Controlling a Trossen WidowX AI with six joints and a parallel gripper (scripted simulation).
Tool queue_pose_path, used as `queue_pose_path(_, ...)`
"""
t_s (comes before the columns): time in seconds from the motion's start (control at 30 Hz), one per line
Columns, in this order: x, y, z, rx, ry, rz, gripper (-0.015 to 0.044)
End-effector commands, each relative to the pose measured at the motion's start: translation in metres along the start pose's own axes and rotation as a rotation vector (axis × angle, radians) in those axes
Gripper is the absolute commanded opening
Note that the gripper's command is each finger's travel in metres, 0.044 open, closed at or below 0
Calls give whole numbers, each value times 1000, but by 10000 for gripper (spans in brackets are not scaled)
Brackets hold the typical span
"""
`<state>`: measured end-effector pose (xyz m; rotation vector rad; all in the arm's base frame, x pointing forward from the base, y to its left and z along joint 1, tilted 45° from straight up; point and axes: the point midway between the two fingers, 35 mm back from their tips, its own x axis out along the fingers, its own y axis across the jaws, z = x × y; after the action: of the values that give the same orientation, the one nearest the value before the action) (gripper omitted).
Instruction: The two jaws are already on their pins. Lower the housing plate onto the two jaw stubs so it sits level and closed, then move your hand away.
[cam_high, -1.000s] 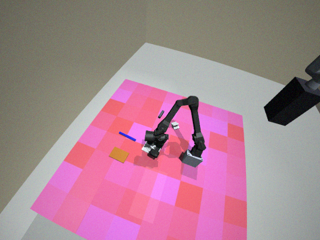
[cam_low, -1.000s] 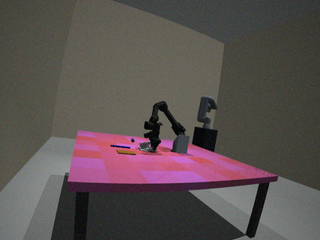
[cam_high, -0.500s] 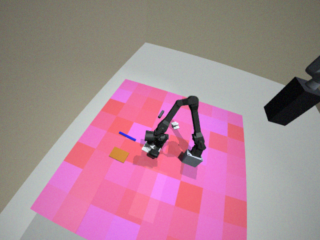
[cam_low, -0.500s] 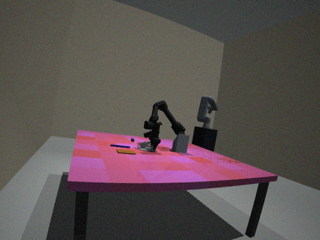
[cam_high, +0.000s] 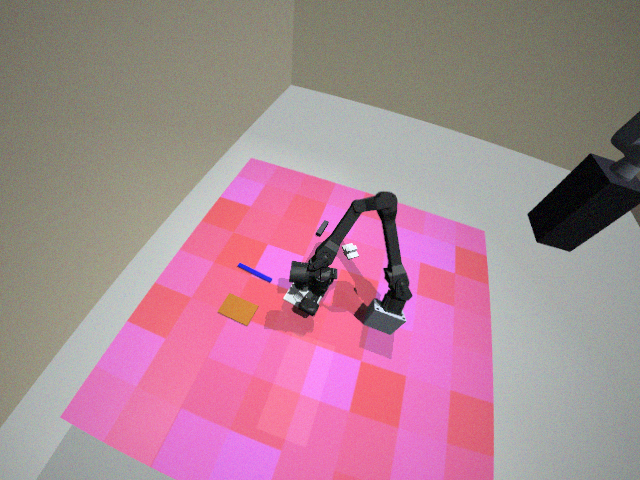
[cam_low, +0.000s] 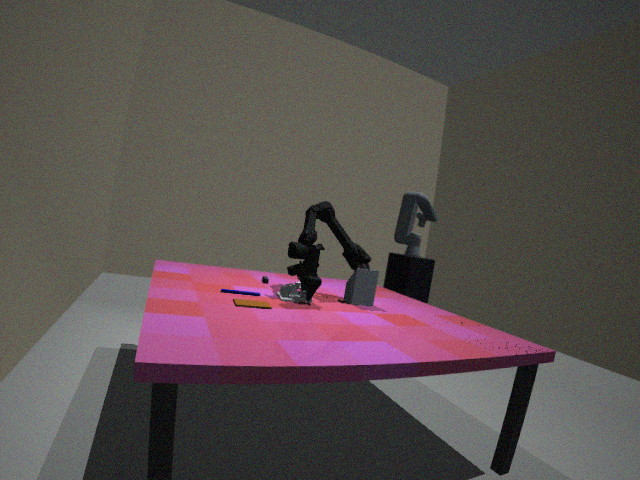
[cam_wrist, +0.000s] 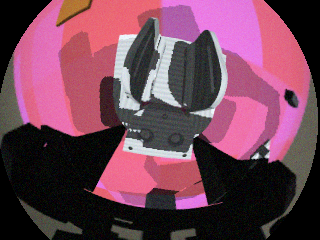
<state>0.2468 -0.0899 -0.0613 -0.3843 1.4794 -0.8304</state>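
The white base plate (cam_wrist: 157, 151) lies on the table and also shows in the top view (cam_high: 293, 296). Two curved jaws, the left (cam_wrist: 141, 65) and the right (cam_wrist: 206, 72), lie on it with their tips apart. The housing plate (cam_wrist: 161, 126), mostly in shadow with two round bosses, lies across the rear ends of the jaws and hides the stubs and pins. I cannot tell whether it is fully level. My gripper (cam_wrist: 159, 134) (cam_high: 308, 302) is open and low, with a black finger on each side of the housing plate. Nothing is held between them.
An orange plate (cam_high: 238, 309) (cam_low: 252, 303) and a blue bar (cam_high: 254, 272) (cam_low: 240, 292) lie to the left of the assembly. A dark block (cam_high: 322, 228) (cam_low: 265, 279) (cam_wrist: 291, 98) and a small white part (cam_high: 350, 251) (cam_wrist: 261, 154) lie on the table beyond the hand.
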Motion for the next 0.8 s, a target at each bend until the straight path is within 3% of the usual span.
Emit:
queue_pose_path(0.0, -5, 1, 1, 0, 0, 1, 440)
queue_pose_path(0.27, -74, 1, 0, -2, 0, 4, 440)
queue_pose_path(0.47, -70, 2, 1, -8, -9, 1, 440)
queue_pose_path(0.77, -126, -9, -55, -4, 3, 5, 440)
